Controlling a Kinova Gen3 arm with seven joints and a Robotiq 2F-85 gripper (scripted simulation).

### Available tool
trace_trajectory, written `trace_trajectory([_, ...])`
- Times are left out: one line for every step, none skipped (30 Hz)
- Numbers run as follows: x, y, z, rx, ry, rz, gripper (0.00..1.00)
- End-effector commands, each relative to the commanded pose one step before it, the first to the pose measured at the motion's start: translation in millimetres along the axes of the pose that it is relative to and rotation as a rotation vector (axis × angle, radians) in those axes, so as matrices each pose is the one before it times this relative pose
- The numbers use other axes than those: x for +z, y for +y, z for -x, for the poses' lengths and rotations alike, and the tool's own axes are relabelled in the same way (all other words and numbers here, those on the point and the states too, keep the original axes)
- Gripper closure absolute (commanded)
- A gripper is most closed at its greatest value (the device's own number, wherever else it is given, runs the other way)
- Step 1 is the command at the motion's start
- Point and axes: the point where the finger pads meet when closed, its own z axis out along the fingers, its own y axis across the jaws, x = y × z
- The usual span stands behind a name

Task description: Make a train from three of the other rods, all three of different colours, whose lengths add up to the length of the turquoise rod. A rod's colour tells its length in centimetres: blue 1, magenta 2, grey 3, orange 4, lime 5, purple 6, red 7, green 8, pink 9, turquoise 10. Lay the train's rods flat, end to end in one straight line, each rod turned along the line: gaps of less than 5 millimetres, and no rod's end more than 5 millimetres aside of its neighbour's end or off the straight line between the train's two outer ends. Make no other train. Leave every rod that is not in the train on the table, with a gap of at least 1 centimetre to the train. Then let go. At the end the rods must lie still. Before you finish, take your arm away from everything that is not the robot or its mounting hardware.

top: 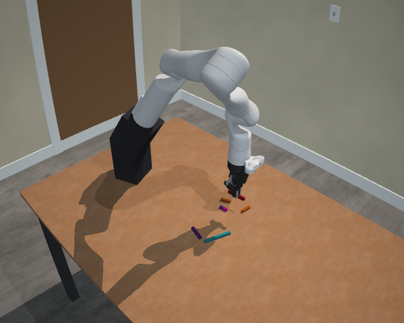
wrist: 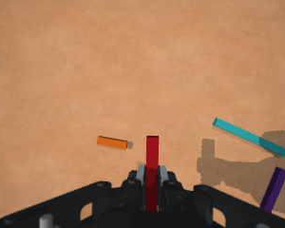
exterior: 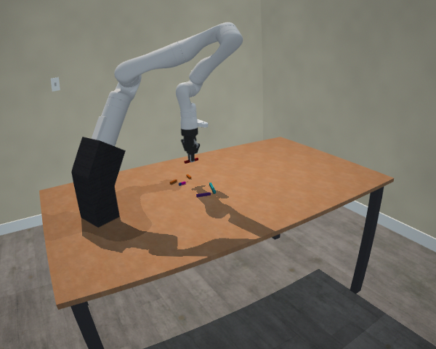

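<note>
My gripper (top: 236, 190) is shut on the red rod (top: 239, 196) at its middle and holds it level, a little above the table. It also shows in the exterior view (exterior: 191, 160) and in the wrist view (wrist: 152, 166). The magenta rod (top: 223, 208) lies just in front of the gripper, with a small blue piece (top: 220, 207) at its end. The turquoise rod (top: 217, 237) lies nearer the front, and also shows in the wrist view (wrist: 250, 137). The purple rod (top: 196, 232) lies beside the turquoise rod's end.
Two orange rods lie near the gripper, one (top: 225, 200) close under the red rod and one (top: 245, 208) to its right. One orange rod (wrist: 113, 142) shows in the wrist view. The arm's black base (top: 130, 149) stands at the back left.
</note>
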Motion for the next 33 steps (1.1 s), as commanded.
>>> trace_trajectory([4.85, -1.44, 1.26, 0.00052, -0.00334, -0.00317, 0.95])
trace_trajectory([2.46, 0.0, 0.03, 0.0, 0.0, 0.00001, 0.95])
trace_trajectory([2.82, 0.0, 0.02, 0.0, 0.0, 0.0, 0.95])
trace_trajectory([3.16, 0.0, 0.03, 0.0, 0.0, 0.0, 0.95])
trace_trajectory([3.47, 0.0, 0.04, 0.0, 0.0, 0.00001, 0.95])
trace_trajectory([3.77, 0.0, 0.03, 0.0, 0.0, -0.00001, 0.95])
trace_trajectory([0.0, 0.0, 0.0, 0.0, 0.0, 0.0, 0.95])
trace_trajectory([0.0, 0.0, 0.0, 0.0, 0.0, 0.0, 0.95])
trace_trajectory([4.03, 0.0, 0.03, 0.0, 0.0, 0.0, 0.95])
trace_trajectory([4.25, 0.0, 0.04, 0.0, 0.0, 0.0, 0.95])
trace_trajectory([4.42, 0.0, 0.04, 0.0, 0.0, 0.0, 0.95])
trace_trajectory([4.55, 0.0, 0.04, 0.0, 0.0, 0.0, 0.95])
trace_trajectory([4.62, 0.0, 0.05, 0.0, 0.0, 0.0, 0.95])
trace_trajectory([4.64, 0.0, 0.05, 0.0, 0.0, 0.0, 0.95])
trace_trajectory([4.6, 0.0, 0.05, 0.0, 0.0, 0.0, 0.95])
trace_trajectory([4.49, 0.0, 0.05, 0.0, 0.0, 0.0, 0.95])
trace_trajectory([4.33, 0.0, 0.04, 0.0, 0.0, 0.0, 0.95])
trace_trajectory([4.11, 0.0, 0.03, 0.0, 0.0, -0.00001, 0.95])
trace_trajectory([3.82, 0.0, 0.03, 0.0, 0.0, 0.0, 0.95])
trace_trajectory([3.49, 0.0, 0.04, 0.0, 0.0, 0.0, 0.95])
trace_trajectory([3.12, 0.0, 0.03, 0.0, 0.0, 0.0, 0.95])
trace_trajectory([2.72, 0.0, 0.02, 0.00001, 0.0, -0.00001, 0.95])
trace_trajectory([2.29, 0.0, 0.03, -0.00001, 0.0, 0.00001, 0.95])
trace_trajectory([0.0, 0.0, 0.0, 0.0, 0.0, 0.0, 0.95])
trace_trajectory([0.0, 0.0, 0.0, 0.0, 0.0, 0.0, 0.95])
trace_trajectory([1.86, 0.0, 0.01, 0.0, 0.0, -0.00001, 0.95])
trace_trajectory([1.43, 0.0, 0.01, 0.0, 0.0, 0.0, 0.95])
trace_trajectory([1.02, 0.0, 0.01, 0.0, 0.0, 0.0, 0.95])
trace_trajectory([0.66, 0.0, 0.01, 0.0, 0.0, 0.00001, 0.95])
trace_trajectory([0.36, 0.0, 0.01, 0.0, 0.0, 0.0, 0.95])
trace_trajectory([0.14, 0.0, 0.0, 0.0, 0.0, 0.0, 0.95])
trace_trajectory([0.02, 0.0, 0.0, 0.0, 0.0, 0.0, 0.95])
trace_trajectory([0.0, 0.0, 0.0, 0.0, 0.0, 0.0, 0.95])
